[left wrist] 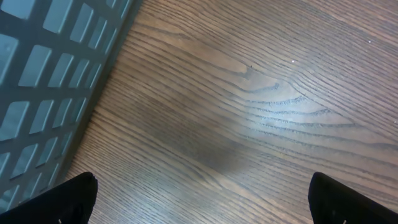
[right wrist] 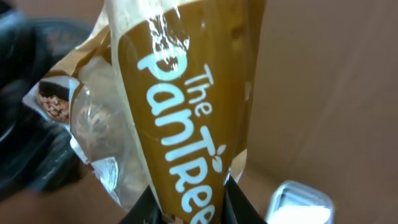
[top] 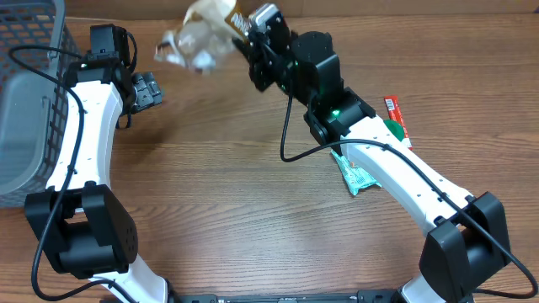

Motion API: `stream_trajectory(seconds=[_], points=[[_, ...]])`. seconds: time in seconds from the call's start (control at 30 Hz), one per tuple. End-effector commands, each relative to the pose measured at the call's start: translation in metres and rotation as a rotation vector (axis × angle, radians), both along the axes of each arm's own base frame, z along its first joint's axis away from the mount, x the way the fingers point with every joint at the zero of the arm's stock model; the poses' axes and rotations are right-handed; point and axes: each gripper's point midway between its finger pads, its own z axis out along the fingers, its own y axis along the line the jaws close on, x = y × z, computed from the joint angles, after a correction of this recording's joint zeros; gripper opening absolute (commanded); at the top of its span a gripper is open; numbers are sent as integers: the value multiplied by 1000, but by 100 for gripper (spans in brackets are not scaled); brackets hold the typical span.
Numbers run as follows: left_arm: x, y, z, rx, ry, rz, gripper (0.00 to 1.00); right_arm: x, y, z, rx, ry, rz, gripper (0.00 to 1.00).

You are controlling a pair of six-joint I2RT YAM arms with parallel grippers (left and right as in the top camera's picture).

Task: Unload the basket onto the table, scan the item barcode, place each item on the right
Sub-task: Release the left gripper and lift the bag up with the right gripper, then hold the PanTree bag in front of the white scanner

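Observation:
The item is a brown and clear snack bag [top: 200, 38] with white "The PanTree" lettering [right wrist: 180, 112], held up in the air at the back of the table. My right gripper [top: 253, 52] [right wrist: 186, 208] is shut on the bag's lower end, with a black finger [right wrist: 239, 205] on each side of it. No barcode shows in any view. My left gripper [top: 145, 89] [left wrist: 202, 208] stands open over bare wood to the left of the bag, its fingertips [left wrist: 78, 199] far apart with nothing between them.
A grey plastic basket [top: 25, 101] [left wrist: 43, 81] stands at the left edge. On the right, partly under the right arm, lie a green packet [top: 352, 174] and a red packet [top: 395, 113]. A shiny, blurred object [right wrist: 298, 199] shows beside the right jaws.

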Motion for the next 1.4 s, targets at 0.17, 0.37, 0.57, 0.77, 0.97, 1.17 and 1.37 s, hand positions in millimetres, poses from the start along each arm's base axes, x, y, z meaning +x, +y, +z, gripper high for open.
stream_trajectory(seconds=[0.17, 0.37, 0.57, 0.77, 0.97, 1.17, 1.37], points=[[4, 4, 10, 30, -17, -17, 100, 30, -41, 51, -140, -312, -265, 4], [4, 1, 10, 29, -18, -23, 100, 65, -51, 30, -256, -473, -436, 4], [4, 1, 10, 30, -17, -23, 100, 91, -53, -12, -366, -564, -478, 4], [4, 2, 10, 30, -17, -22, 100, 114, -64, -67, -455, -536, -492, 4], [4, 0, 10, 30, -18, -25, 100, 125, -82, -80, -450, -545, -530, 4], [4, 0, 10, 30, -18, -25, 100, 125, -79, -75, -431, -554, -523, 4], [4, 0, 10, 30, -18, -25, 100, 124, -77, -67, -343, -542, -527, 4]])
